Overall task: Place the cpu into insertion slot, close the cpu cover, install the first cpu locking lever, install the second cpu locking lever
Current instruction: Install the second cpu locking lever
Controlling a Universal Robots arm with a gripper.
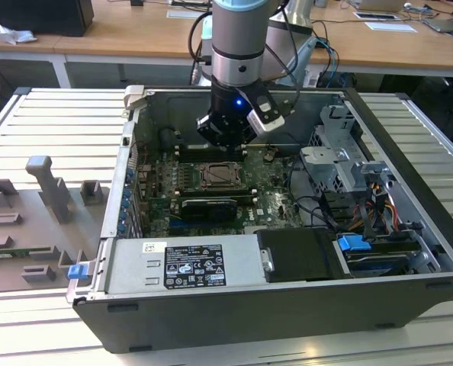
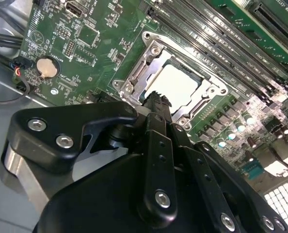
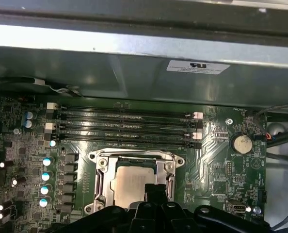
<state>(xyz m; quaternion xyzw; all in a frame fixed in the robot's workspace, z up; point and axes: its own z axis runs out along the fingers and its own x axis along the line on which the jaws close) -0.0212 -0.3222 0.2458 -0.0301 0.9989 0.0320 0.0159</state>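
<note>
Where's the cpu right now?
The cpu sits in the socket mid-motherboard, framed by the closed cpu cover, beside the RAM slots in both wrist views. The gripper hovers right over its edge.

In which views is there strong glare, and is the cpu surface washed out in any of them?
In the second wrist view the cpu looks nearly white from reflected light, and the cpu cover glints. In the first wrist view a bright band runs along the case wall, while the cpu keeps its beige tone. The exterior view is unevenly lit.

Cpu – pale, matt metal
</note>
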